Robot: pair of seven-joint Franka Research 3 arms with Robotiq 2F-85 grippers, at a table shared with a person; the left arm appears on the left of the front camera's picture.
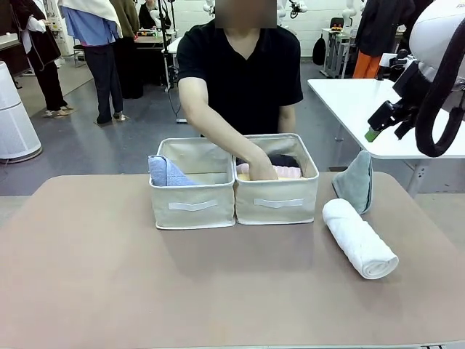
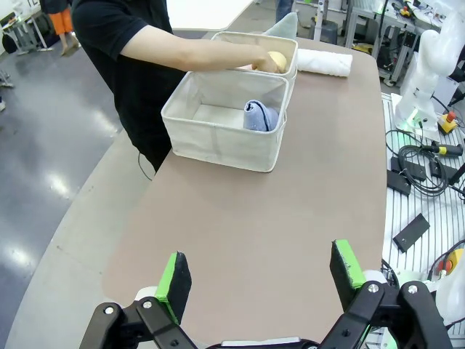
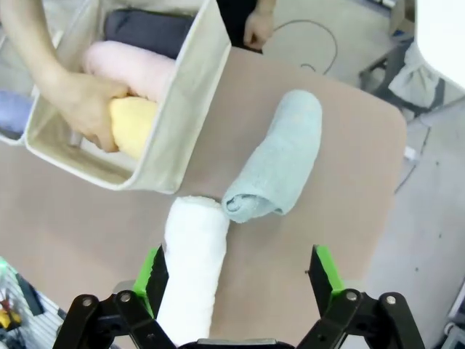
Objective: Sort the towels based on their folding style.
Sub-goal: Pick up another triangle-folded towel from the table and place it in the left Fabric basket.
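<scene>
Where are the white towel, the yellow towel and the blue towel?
white towel point(image 1: 360, 238): front view, middle of the roll.
yellow towel point(image 3: 138, 127): right wrist view, its rounded visible end.
blue towel point(image 2: 259, 116): left wrist view, middle of its folds.

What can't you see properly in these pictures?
- Right wrist view: the person's hand covers one end of the yellow towel.
- Right wrist view: the right gripper hides the near end of the white rolled towel.
- Left wrist view: the grey-teal towel is mostly behind the far bin, so its shape is unclear.
</scene>
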